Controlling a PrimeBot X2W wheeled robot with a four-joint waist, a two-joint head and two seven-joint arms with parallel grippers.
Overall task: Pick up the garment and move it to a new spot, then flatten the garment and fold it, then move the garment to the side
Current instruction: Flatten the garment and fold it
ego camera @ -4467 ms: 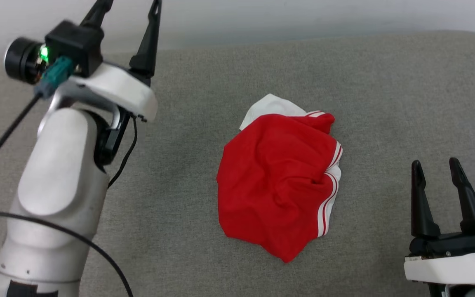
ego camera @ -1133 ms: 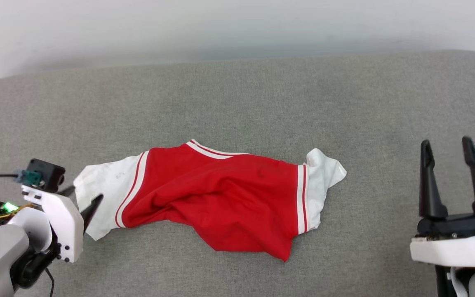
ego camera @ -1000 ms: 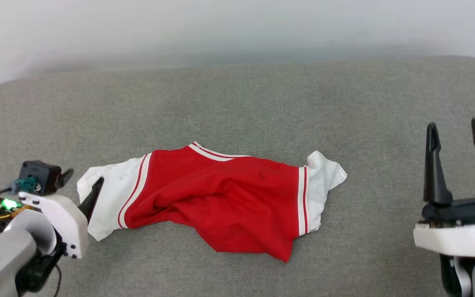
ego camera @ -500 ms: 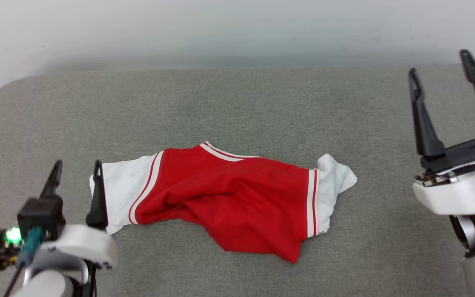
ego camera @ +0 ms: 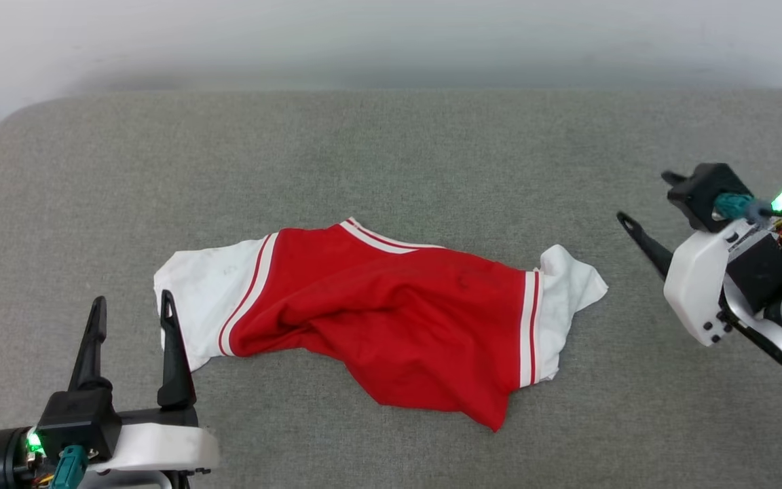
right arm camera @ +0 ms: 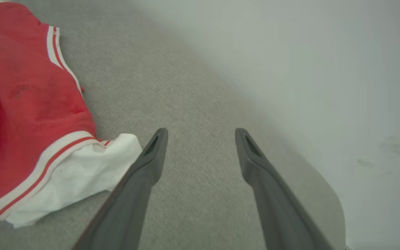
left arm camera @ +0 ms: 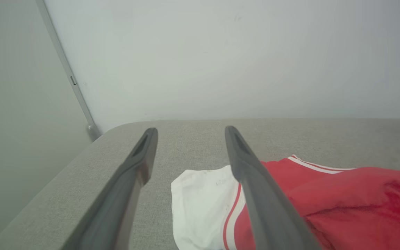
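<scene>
The garment [ego camera: 398, 319] lies stretched sideways and rumpled on the grey cushion, plain red side up. One white sleeve [ego camera: 204, 288] is at its left end and another [ego camera: 567, 292] at its right. My left gripper [ego camera: 132, 311] stands open just short of the left sleeve, fingers pointing away from me, nothing between them. In the left wrist view that gripper [left arm camera: 190, 131] looks over the white sleeve [left arm camera: 200, 201]. My right gripper [ego camera: 645, 200] is open, turned sideways, pointing toward the right sleeve from a short distance. In the right wrist view its open fingers [right arm camera: 201, 132] hang just beside the sleeve [right arm camera: 75, 170].
The grey cushion [ego camera: 391, 156] runs wide, with a rounded far-left corner [ego camera: 7, 122] and a pale wall [ego camera: 391, 41] close behind it. A rounded cushion edge [right arm camera: 328, 194] by the wall appears in the right wrist view.
My left gripper has swung from pointing sideways at the left sleeve to pointing away from me and drawn back nearer. My right gripper has turned to point left. The garment lies as before.
</scene>
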